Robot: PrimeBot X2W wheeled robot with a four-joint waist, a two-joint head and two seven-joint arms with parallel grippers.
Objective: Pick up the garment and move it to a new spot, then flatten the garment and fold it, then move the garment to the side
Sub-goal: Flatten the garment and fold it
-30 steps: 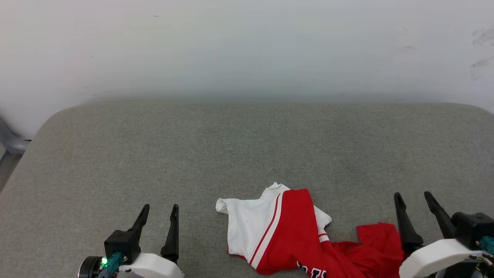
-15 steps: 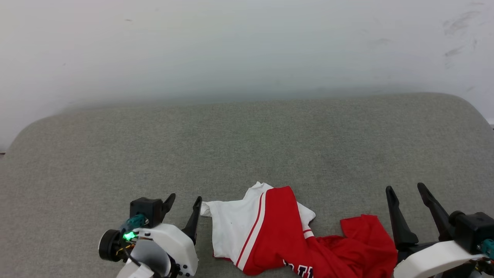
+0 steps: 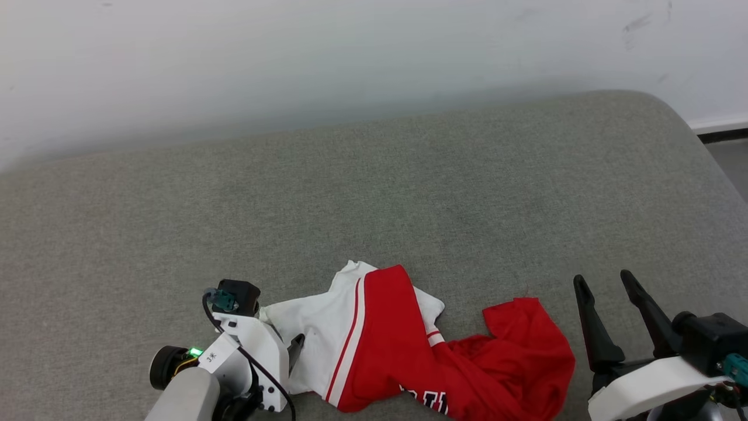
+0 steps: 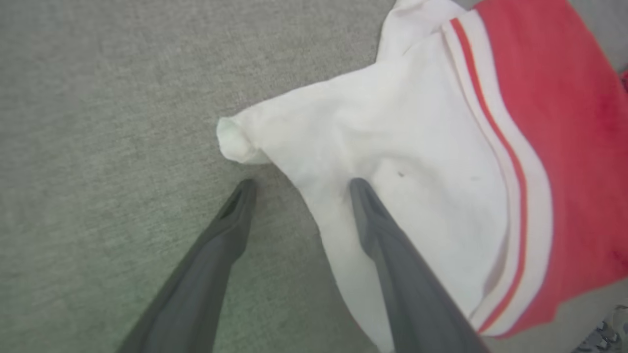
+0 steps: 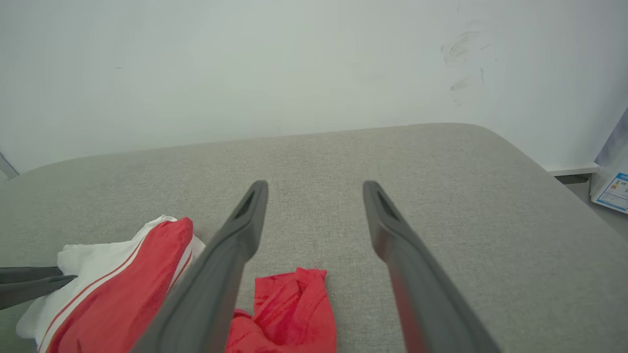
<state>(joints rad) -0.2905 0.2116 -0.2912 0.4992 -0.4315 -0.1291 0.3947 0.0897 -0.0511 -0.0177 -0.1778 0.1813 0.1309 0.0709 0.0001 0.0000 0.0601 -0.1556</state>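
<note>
Garment [image 3: 380, 345]: crumpled, 6 o'clock on grey surface [image 3: 374, 193].
Left gripper [image 4: 301, 183]: jaws wide, garment's 9 o'clock, over sleeve [image 4: 304, 127].
Right gripper [image 3: 602, 276]: jaws wide, empty, 3 o'clock.

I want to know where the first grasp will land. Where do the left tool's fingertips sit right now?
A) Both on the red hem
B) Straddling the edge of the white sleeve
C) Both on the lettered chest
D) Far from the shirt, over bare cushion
B: the left tool stands open, one finger over the white sleeve of the garment, the other over the grey cushion.
</note>
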